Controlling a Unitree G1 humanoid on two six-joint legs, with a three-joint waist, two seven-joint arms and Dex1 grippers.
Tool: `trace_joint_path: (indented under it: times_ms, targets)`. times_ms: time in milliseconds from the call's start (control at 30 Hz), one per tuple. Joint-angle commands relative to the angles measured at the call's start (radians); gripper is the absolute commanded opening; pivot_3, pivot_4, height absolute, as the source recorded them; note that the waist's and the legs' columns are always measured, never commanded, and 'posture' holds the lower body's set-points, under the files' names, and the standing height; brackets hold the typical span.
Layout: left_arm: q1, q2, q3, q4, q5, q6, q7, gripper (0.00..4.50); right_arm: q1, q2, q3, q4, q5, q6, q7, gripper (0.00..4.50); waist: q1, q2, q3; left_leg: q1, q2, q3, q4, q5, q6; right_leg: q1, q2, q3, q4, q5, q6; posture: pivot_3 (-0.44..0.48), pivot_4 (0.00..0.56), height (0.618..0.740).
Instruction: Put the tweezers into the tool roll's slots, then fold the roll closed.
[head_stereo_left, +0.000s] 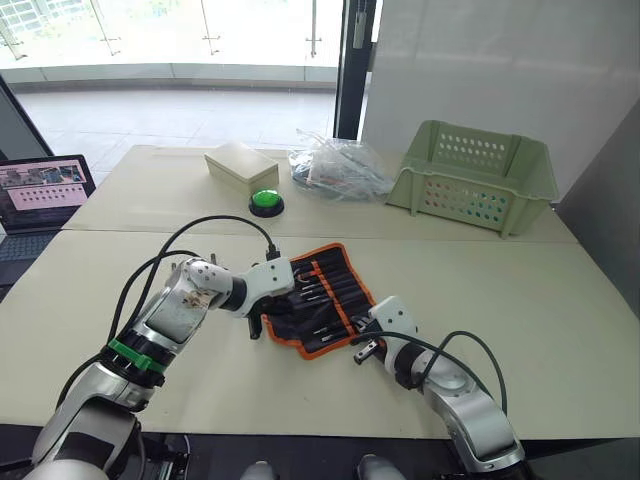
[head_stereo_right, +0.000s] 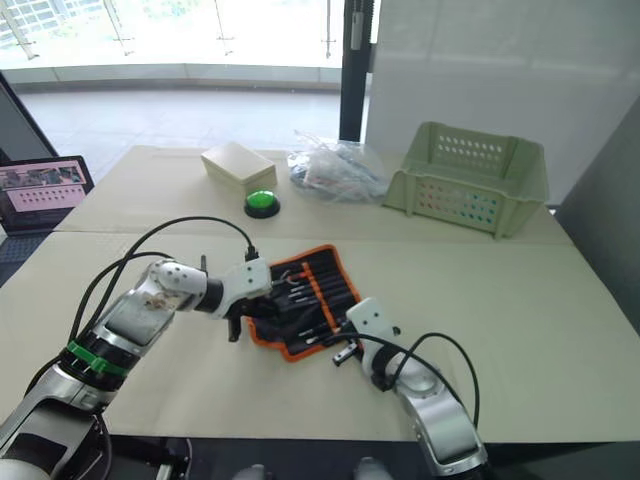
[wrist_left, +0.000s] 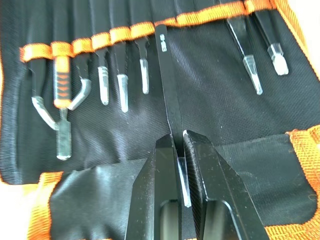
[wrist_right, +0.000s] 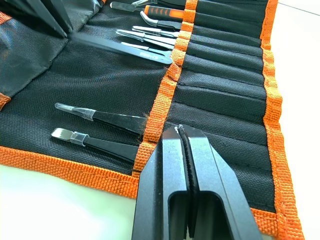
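On the near table half, the tool roll (head_stereo_left: 322, 297) lies unfolded with several tweezers already tucked into its slots (wrist_left: 125, 35). One pair of tweezers (wrist_left: 169, 95) is pinched by the left gripper (wrist_left: 178, 142), its end at the orange strip. The right gripper (wrist_right: 181, 134), fingers pressed together, rests on the roll's edge. Farther back sit a green button (head_stereo_left: 266, 201) and a green basket (head_stereo_left: 472, 176).

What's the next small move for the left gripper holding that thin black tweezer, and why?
Probably slide the thin black tweezer forward: the left gripper is shut near its tip, and its tail sits at the orange strip of the black fabric tool roll, not yet inside a slot.
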Motion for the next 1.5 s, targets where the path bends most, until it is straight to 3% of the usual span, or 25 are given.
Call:
trace_joint_path:
  times_ms: [33, 767, 1300, 1500]
  targets:
    - [-0.038, -0.003, -0.007, 0.005, 0.019, -0.015, -0.021, 0.03, 0.031, -0.001, 0.016, 0.042, -0.007, 0.051, -0.006, 0.0, 0.0, 0.0, 0.0, 0.0, 0.0, 0.0, 0.0, 0.0, 0.0, 0.0, 0.0, 0.0, 0.0, 0.0, 0.0, 0.0, 0.15, 0.713]
    - [-0.082, -0.023, -0.058, 0.059, 0.098, 0.039, -0.065, 0.03, 0.04, 0.013, 0.017, 0.042, -0.006, 0.045, -0.022, 0.0, 0.0, 0.0, 0.0, 0.0, 0.0, 0.0, 0.0, 0.0, 0.0, 0.0, 0.0, 0.0, 0.002, 0.0, 0.0, 0.0, 0.15, 0.713]
    - [-0.145, -0.113, -0.088, 0.12, 0.125, 0.009, -0.072, 0.03, 0.039, 0.021, 0.023, 0.043, -0.008, 0.043, -0.028, 0.0, -0.001, 0.0, 0.0, 0.001, 0.0, 0.0, 0.001, 0.0, 0.0, 0.0, 0.0, 0.0, 0.003, 0.0, 0.0, 0.0, 0.15, 0.713]
    - [-0.186, -0.189, -0.101, 0.237, 0.158, -0.077, -0.028, 0.03, 0.039, 0.016, 0.031, 0.041, -0.013, 0.044, -0.028, 0.0, 0.0, 0.0, 0.0, 0.001, -0.001, 0.0, 0.002, 0.0, 0.0, 0.0, 0.0, 0.0, 0.003, 0.0, 0.0, 0.0, 0.15, 0.713]
